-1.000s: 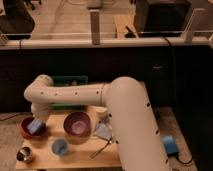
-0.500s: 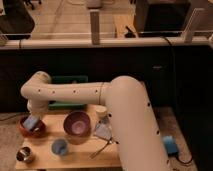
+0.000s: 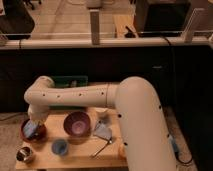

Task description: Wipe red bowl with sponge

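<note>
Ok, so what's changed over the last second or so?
The gripper slid slightly leftward in the view inside the red bowl, and the sponge beneath it shifted left too. The purple bowl, light-blue cup, metal cup and cloth stayed put.

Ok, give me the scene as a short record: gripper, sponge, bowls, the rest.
gripper: lowered into the red bowl, left end of the table
sponge: in the red bowl, at the gripper
red bowl: upright, left of the purple bowl
front edge: metal cup, light-blue cup
cloth: right of the purple bowl
</note>
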Controlling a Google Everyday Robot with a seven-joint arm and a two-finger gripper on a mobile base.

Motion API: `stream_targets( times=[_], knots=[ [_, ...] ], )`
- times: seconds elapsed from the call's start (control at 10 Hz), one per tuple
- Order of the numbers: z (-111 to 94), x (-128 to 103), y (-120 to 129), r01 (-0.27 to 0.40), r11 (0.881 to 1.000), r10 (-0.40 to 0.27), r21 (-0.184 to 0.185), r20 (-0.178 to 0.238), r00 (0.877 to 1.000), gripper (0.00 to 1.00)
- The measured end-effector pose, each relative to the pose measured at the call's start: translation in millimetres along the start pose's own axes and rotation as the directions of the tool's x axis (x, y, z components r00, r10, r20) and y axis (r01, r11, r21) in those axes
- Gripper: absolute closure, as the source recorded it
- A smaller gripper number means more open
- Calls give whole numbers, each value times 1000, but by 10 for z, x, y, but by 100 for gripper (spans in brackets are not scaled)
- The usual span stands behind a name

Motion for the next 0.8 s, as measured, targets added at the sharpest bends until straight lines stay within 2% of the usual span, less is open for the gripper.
stream_targets(
  times=[0.3, 0.8],
  knots=[
    [64, -77, 86, -13, 999, 13, -42, 1, 1000, 100],
    [378, 46, 317, -88, 992, 91, -93, 33, 995, 100]
  ],
)
